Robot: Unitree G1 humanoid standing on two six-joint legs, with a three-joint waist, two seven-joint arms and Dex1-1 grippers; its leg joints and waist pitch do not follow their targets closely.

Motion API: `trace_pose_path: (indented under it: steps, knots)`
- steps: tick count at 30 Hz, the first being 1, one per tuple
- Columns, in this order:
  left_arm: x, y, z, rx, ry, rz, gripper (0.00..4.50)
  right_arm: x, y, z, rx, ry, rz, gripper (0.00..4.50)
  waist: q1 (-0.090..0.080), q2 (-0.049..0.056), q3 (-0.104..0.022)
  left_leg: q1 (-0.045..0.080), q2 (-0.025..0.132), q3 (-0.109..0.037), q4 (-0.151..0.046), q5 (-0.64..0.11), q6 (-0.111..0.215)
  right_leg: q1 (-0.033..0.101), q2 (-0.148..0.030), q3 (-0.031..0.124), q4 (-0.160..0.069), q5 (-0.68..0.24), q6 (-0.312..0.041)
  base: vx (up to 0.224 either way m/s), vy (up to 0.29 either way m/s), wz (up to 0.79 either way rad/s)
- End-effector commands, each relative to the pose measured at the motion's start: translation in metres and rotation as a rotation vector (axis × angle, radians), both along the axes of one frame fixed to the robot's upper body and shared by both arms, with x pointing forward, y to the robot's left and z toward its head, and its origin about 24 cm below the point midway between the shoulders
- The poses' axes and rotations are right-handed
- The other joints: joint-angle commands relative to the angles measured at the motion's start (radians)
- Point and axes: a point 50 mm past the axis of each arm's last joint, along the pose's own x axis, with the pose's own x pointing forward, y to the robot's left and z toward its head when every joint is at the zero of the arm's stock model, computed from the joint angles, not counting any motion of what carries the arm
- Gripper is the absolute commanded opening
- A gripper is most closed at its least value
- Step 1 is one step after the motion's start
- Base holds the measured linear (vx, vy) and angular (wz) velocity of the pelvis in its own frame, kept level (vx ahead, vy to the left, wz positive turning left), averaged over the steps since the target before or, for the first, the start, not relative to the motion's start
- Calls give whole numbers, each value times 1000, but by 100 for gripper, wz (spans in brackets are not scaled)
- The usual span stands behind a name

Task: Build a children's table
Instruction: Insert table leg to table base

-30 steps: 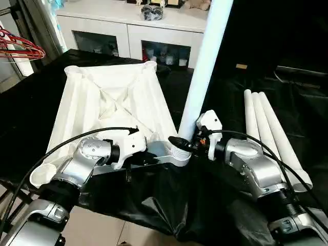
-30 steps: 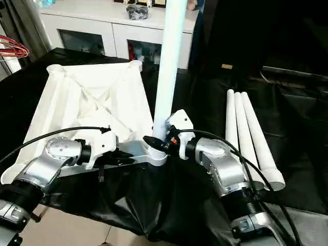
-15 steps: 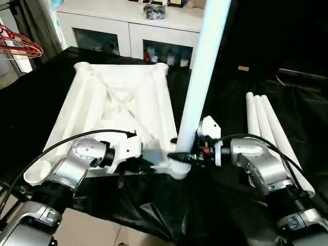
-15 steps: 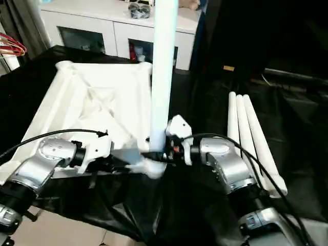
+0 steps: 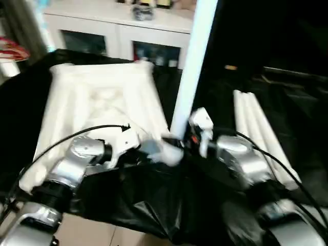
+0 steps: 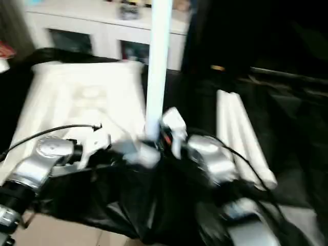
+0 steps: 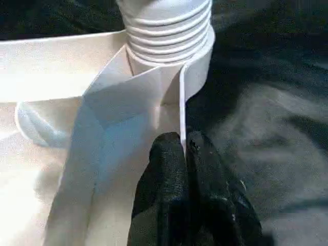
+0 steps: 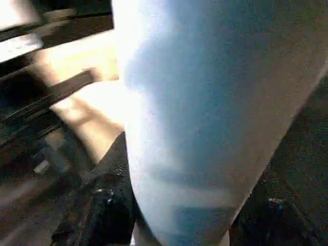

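Tabletop of white ribbed plastic [image 5: 97,97] lies upside down on a black cloth-covered work surface [image 5: 154,205], its ribbed underside facing up. One long white tapered tube leg [image 5: 192,61] stands upright in the round corner socket [image 7: 169,51] at the tabletop's near right corner; the left wrist view shows the leg's ridged, threaded end sitting in that socket. The left gripper [image 7: 184,154] is clenched on the thin white edge wall of the tabletop just beside the socket, its black fingertips [image 7: 166,159] pressed together with the wall between them. The right gripper [image 5: 179,142] grasps the upright leg low down, just above the socket, with a black finger [image 8: 110,195] against the tube's side. Three more white tube legs [image 5: 259,133] lie side by side on the black cloth to the right, well apart from the tabletop. Behind the work surface stands a white cabinet with glass doors [image 5: 102,36]
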Motion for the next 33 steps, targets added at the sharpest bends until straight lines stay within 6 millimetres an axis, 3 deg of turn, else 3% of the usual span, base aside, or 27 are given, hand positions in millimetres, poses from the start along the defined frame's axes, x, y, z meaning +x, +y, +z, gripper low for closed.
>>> trace_pose_path:
  steps: [1,3,8,11,14,19,20,24,27,30,31,33]
  knots:
    - [7,-15,35,-91,-157,-5,0,-7,-15,-42,-137,164,-131,189,3,16,-47,10,72,-33,-87,-242,-39,29,-118,64,-92,-287,-194,0,0,0]
    - [10,-23,36,-81,-172,110,0,0,-9,-43,-162,158,-220,189,0,14,-49,3,72,-31,-85,-187,-27,36,-117,64,-85,-214,-216,0,0,0]
    - [8,-45,36,-101,-187,163,0,7,-2,-42,-153,168,-303,189,2,8,-54,0,66,-25,-78,-105,17,44,-109,60,-75,-59,-240,0,0,0]
    - [7,-53,34,-99,-192,189,0,11,2,-41,-143,169,-325,189,1,9,-53,2,67,-23,-78,-111,27,42,-110,59,-77,-57,-250,0,0,0]
    - [7,-53,35,-93,-186,203,0,11,5,-42,-134,176,-327,189,0,11,-50,2,68,-24,-80,-144,19,41,-112,60,-82,-111,-242,0,0,0]
    - [6,-52,35,-83,-182,200,0,11,7,-41,-105,186,-313,189,-3,13,-50,3,68,-26,-82,-151,16,40,-108,60,-80,-106,-238,0,0,0]
    - [5,-52,35,-82,-179,199,0,11,7,-41,-101,181,-311,245,-4,11,-50,3,68,-26,-82,-150,15,41,-108,60,-80,-98,-240,0,0,0]
    - [5,-48,35,-74,-177,193,0,15,7,-34,-61,161,-315,276,0,14,-53,2,70,-24,-78,-140,17,42,-113,62,-78,-79,-255,0,0,0]
    - [4,-46,34,-74,-176,166,0,15,8,-28,-11,152,-275,302,2,21,-56,2,69,-23,-76,-87,35,43,-108,59,-67,18,-265,0,0,0]
    - [4,-44,33,-68,-177,144,0,15,8,-24,4,134,-234,314,2,19,-58,-1,68,-23,-73,-62,51,47,-107,58,-62,72,-274,0,0,0]
    - [3,-41,32,-69,-170,119,0,15,6,-18,12,107,-187,335,4,23,-62,-2,67,-22,-69,-45,62,50,-107,58,-59,110,-280,0,0,0]
    - [2,-40,32,-73,-168,87,0,15,3,-13,19,94,-151,354,8,20,-69,-7,65,-22,-62,6,85,53,-105,57,-48,199,-289,0,0,0]
